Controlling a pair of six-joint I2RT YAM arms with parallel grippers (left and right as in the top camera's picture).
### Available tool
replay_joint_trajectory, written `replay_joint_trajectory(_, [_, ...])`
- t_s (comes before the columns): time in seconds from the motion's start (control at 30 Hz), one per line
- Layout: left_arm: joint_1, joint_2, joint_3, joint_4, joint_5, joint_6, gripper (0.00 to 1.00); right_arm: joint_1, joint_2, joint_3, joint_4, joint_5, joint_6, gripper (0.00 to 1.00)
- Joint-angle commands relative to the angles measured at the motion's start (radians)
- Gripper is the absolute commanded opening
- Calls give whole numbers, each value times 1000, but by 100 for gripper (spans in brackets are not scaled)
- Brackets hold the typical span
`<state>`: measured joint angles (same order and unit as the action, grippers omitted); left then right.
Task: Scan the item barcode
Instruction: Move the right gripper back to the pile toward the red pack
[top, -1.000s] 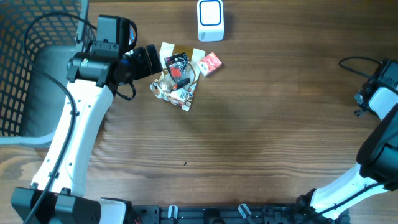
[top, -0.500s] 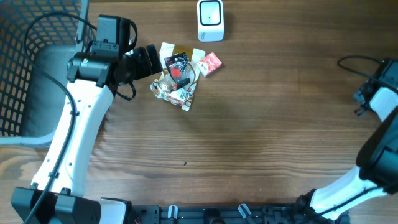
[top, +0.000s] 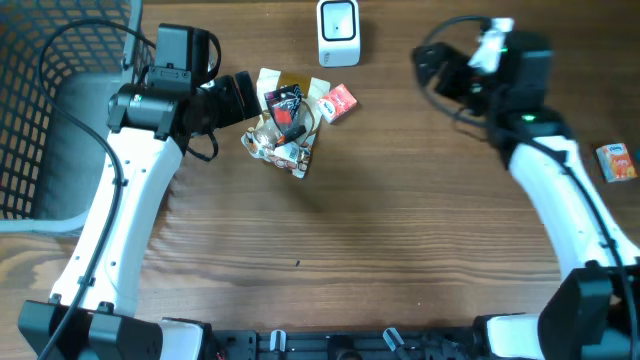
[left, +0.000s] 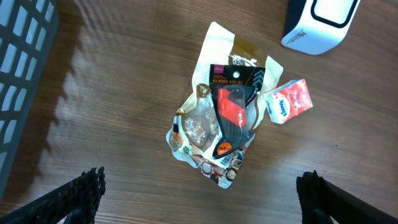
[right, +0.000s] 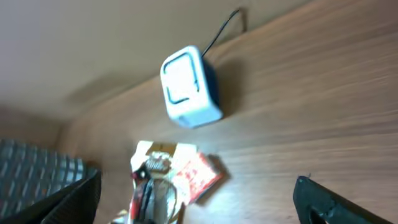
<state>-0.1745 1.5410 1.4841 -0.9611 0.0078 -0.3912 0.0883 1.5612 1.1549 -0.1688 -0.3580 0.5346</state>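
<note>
Crinkled pile of plastic packets (top: 283, 127) on wooden worktop (top: 400, 220), just beside wide-spread left hand (top: 248, 96), right hand (top: 430, 68) also wide, well apart.

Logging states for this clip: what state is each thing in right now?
left gripper: open, empty
right gripper: open, empty
scanner: standing on table
packet pile: heaped on table, ungripped
tissue pack: lying beside pile
orange pack: lying apart, near table's right edge

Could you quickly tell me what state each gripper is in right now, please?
Left gripper: open, holding nothing.
Right gripper: open, holding nothing.
</note>
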Motion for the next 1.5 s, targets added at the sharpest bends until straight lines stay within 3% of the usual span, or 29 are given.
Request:
replay_joint_trajectory(0.0, [2,4,3,2,-6,-9,100,141,72,2,2,135,19,90])
replay_joint_trajectory(0.1, [2,4,3,2,-6,-9,100,227,157,13,-45,164,14,88])
replay_joint_trajectory(0.23, [2,4,3,2,-6,-9,100,240,253,251,-416,155,-125,87])
replay_joint_trajectory(0.37, [2,4,3,2,-6,-9,100,252,298,452,-610,132,-181,86])
replay_joint_trajectory(0.4, [2,4,3,2,-6,-9,100,259,302,465,-603,129,-178,84])
replay_joint_trajectory(0.47, [2,4,3,2,-6,-9,100,300,312,463,-488,146,-124,64])
replay_joint_trajectory(0.53, [2,4,3,2,-6,-9,100,333,346,463,-403,215,-24,59])
replay_joint_trajectory(0.57, [2,4,3,2,-6,-9,100,352,384,462,-356,270,42,50])
replay_joint_trajectory(0.67, [2,4,3,2,-6,-9,100,378,499,462,-240,277,72,44])
replay_joint_trajectory(0.73, [2,4,3,2,-6,-9,100,380,560,462,-199,287,80,33])
replay_joint_trajectory(0.87, [2,4,3,2,-6,-9,100,380,657,462,-120,318,94,31])
replay_joint_trajectory(1.07, [2,4,3,2,-6,-9,100,378,699,460,-245,443,40,27])
replay_joint_trajectory(1.3, [2,4,3,2,-6,-9,100,377,566,461,-621,571,-22,21])
replay_joint_trajectory(1.47, [2,4,3,2,-6,-9,100,377,443,461,-656,568,-35,22])
